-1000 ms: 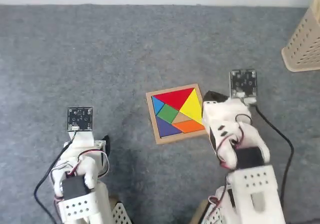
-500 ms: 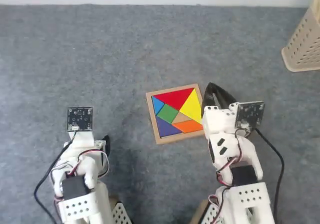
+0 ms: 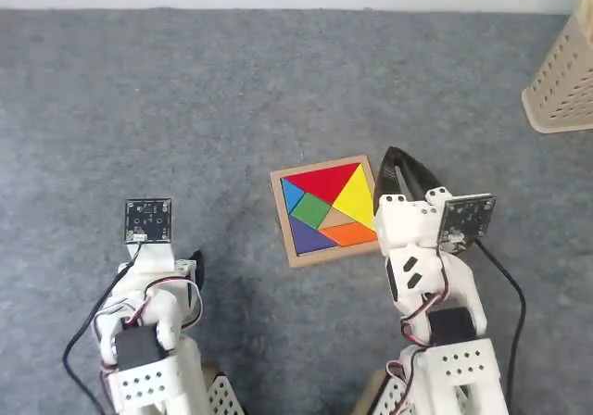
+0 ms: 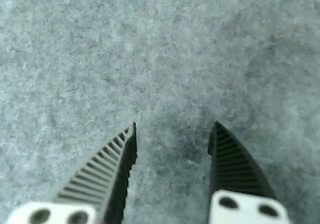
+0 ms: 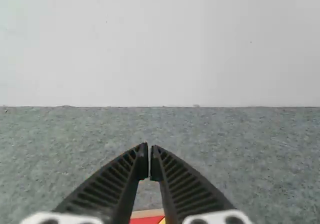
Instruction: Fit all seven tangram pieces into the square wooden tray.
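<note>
At the lower left of the high view stands the left arm, and its hand (image 3: 195, 263) is low over the grey counter (image 3: 185, 109), well apart from the tray. In the left wrist view this hand (image 4: 175, 129) is spread wide, with nothing between its ribbed fingers (image 4: 116, 156) but the grey surface.

Near the middle of the high view lies the square wooden tray (image 3: 320, 257), turned a little askew. Coloured pieces fill it: a red triangle (image 3: 326, 182) at the top, a yellow triangle (image 3: 358, 198) at the right, a blue triangle (image 3: 292, 194) at the left, a green square (image 3: 311, 211), a purple piece (image 3: 306, 237) and an orange piece (image 3: 351, 234) along the bottom. Between green and orange sits a small tan patch (image 3: 335, 219); whether it is a piece or bare wood I cannot tell.

Just right of the tray's upper right corner is the right hand (image 3: 393, 157). In the right wrist view that hand (image 5: 149, 148) is pinched narrow, tips nearly touching, holding nothing.

A cream slatted basket (image 3: 565, 72) sits at the upper right.
</note>
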